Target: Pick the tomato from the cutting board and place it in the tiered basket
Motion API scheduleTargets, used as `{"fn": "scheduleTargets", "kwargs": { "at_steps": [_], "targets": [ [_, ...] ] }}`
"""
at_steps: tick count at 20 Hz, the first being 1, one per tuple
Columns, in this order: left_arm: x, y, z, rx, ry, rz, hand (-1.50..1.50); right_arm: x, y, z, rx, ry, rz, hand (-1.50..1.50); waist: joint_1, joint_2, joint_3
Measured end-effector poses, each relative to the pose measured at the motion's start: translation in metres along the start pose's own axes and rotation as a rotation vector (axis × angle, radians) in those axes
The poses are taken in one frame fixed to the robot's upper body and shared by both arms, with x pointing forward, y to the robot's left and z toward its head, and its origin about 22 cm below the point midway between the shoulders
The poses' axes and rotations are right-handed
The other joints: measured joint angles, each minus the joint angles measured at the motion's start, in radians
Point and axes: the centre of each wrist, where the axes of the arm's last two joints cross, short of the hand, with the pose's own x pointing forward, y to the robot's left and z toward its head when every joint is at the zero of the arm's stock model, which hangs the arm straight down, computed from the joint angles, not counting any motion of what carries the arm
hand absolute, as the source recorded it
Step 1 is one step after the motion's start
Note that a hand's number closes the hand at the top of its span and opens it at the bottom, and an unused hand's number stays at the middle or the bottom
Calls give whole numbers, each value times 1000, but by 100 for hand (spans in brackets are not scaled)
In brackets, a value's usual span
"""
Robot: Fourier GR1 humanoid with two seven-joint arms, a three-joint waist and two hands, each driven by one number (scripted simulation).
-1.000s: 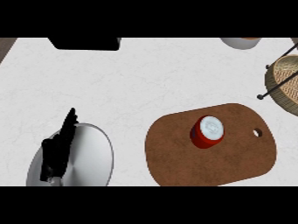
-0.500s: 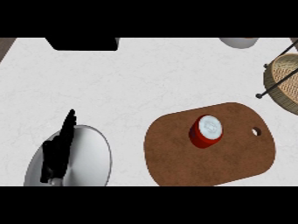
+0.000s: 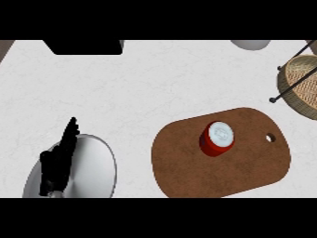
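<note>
Tomato (image 3: 216, 138) seen lying on the brown cutting board (image 3: 188, 172), near the board's middle, pale cut face turned up and toward the right, red body below it. Tiered basket (image 3: 310, 83) standing at the right edge of the counter (image 3: 154, 93), well apart from the board, wicker tray ringed by dark wire legs. Left hand (image 3: 59, 160) resting at the lower left over a grey plate (image 3: 95, 167), fingers straight and pointing up, holding nothing. Right hand not in view — state not reportable. Tomato not in the basket, so the pick remains outstanding. Recommended for the pick: approach from the right side, descend over the tomato's red flank rather than the flat pale face, curl fingers and thumb round opposite sides, and lift clear of the board before any sideways travel. For the carry — rise above the basket's rim and wire frame, then lower into the tray. Risk judged: a rounded body liable to roll on the board if nudged off-centre.
</note>
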Motion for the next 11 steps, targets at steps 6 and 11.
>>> {"fn": "scheduleTargets", "kwargs": {
  "at_steps": [6,11],
  "targets": [
    [-3,6,2,17,4,2,0,-7,-85,20,-16,22,-11,-150,-22,-3,3],
    [-6,5,7,39,13,10,0,-10,-130,39,30,24,-8,-150,-40,-6,6]
  ]
}}
